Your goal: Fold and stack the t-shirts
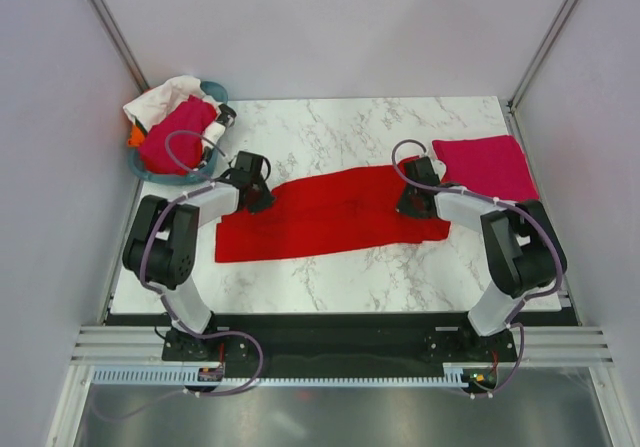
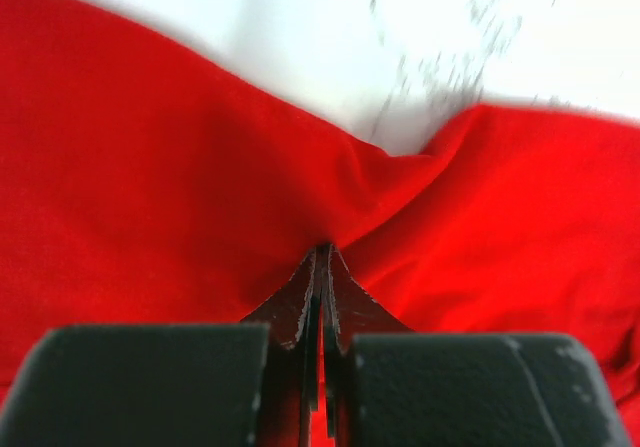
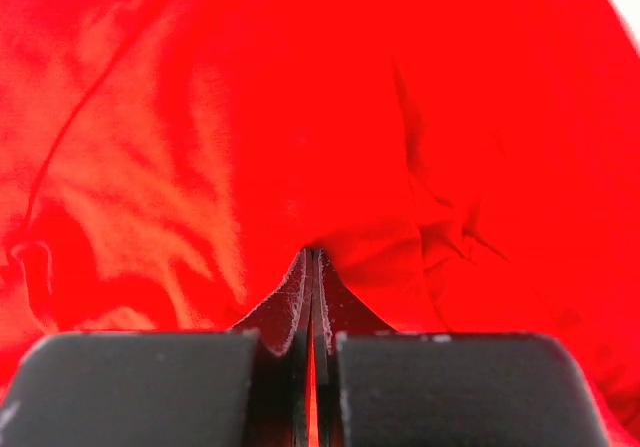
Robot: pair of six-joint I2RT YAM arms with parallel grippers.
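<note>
A bright red t-shirt (image 1: pixel 340 215) lies as a long, partly folded band across the middle of the marble table (image 1: pixel 330 127). My left gripper (image 1: pixel 262 193) is at the band's left far edge, shut on the red cloth. In the left wrist view the cloth (image 2: pixel 150 187) puckers into the closed tips of the left gripper (image 2: pixel 322 257). My right gripper (image 1: pixel 412 201) is at the band's right end, also shut on the red cloth. The right wrist view shows creased fabric (image 3: pixel 200 117) bunched at the right gripper (image 3: pixel 311 259). A folded magenta-pink t-shirt (image 1: pixel 485 165) lies flat at the back right.
A teal oval tub (image 1: pixel 200 172) at the back left corner holds crumpled magenta (image 1: pixel 175 137), white (image 1: pixel 165 97) and orange cloth. Grey walls close in the table at the back and on both sides. Bare marble shows behind and in front of the red shirt.
</note>
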